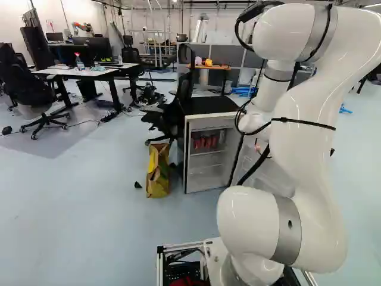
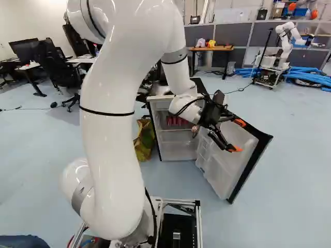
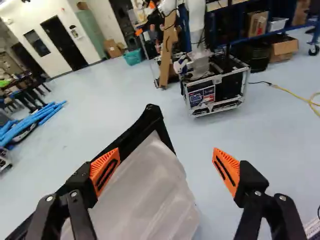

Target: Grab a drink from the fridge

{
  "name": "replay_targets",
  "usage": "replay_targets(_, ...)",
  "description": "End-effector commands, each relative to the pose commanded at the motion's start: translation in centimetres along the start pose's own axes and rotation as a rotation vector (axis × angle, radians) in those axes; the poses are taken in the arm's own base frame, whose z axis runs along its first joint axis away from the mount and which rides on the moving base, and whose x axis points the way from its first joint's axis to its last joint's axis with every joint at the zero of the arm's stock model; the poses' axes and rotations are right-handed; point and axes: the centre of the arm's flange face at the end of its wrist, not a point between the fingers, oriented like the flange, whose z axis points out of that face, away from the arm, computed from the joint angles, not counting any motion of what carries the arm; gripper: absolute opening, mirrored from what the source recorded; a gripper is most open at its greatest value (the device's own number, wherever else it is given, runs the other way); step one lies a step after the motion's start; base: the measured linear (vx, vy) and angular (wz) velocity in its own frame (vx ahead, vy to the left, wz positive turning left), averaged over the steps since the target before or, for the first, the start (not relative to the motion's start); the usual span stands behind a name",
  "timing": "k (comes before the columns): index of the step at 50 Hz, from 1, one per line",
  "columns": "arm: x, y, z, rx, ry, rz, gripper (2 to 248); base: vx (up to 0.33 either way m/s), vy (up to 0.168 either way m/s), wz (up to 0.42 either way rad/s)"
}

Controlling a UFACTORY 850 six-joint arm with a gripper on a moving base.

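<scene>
My gripper (image 2: 237, 135) is over the open fridge door (image 2: 234, 155) in the right base view, pointing away from the shelves. In the wrist view the gripper (image 3: 165, 171) stands wide open, the door's white inner side (image 3: 145, 195) and dark edge beneath and between its fingers, nothing gripped. Whether a finger touches the door I cannot tell. The fridge (image 1: 205, 170) stands open, with several red cans (image 1: 205, 142) on its upper shelf; in the right base view the arm partly covers that shelf.
A yellow-brown paper bag (image 1: 158, 173) stands beside the fridge, and a black office chair (image 1: 178, 110) is behind it. Another robot (image 2: 284, 44) stands at the far right. Desks (image 1: 83, 71) are at the back left. A wheeled case (image 3: 215, 90) shows ahead in the wrist view.
</scene>
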Motion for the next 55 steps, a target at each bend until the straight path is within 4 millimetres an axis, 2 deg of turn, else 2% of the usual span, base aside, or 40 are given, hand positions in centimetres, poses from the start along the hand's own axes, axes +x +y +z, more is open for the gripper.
replay_targets(55, -0.5, 5.6, -10.1, 0.657, -0.076, -0.356, 247, 0.000, 0.000, 0.000)
